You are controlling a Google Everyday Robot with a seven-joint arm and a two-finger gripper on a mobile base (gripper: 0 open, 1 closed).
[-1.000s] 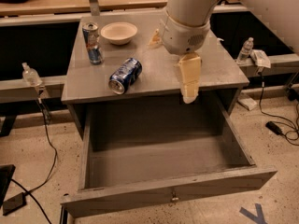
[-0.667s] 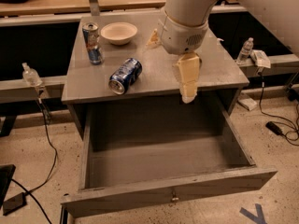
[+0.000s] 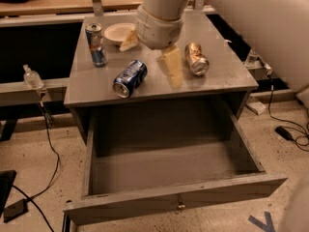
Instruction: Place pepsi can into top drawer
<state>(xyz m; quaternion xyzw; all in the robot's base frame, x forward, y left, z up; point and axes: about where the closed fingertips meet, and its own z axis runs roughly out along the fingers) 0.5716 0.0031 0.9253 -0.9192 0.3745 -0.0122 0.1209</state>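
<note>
**While ungrasped, the pepsi can (image 3: 130, 78) is waiting**

It is lying sideways on the surface (image 3: 227, 76), the tool (image 3: 148, 67) hovering just beside it, fingers apart, empty. Next move, likely: straddling the can, before heading for the open top drawer (image 3: 217, 190).

The top drawer (image 3: 174, 195) gapes open, free from above. Over the table (image 3: 222, 76), the gripper (image 3: 153, 57), fingers spread, hangs between the pepsi can (image 3: 129, 78) and the gold can (image 3: 196, 58).

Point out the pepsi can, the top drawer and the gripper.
pepsi can (image 3: 129, 78): camera view, middle of its side.
top drawer (image 3: 145, 198): camera view, its front panel.
gripper (image 3: 166, 64): camera view, its lower end, above the cabinet top (image 3: 227, 76).
</note>
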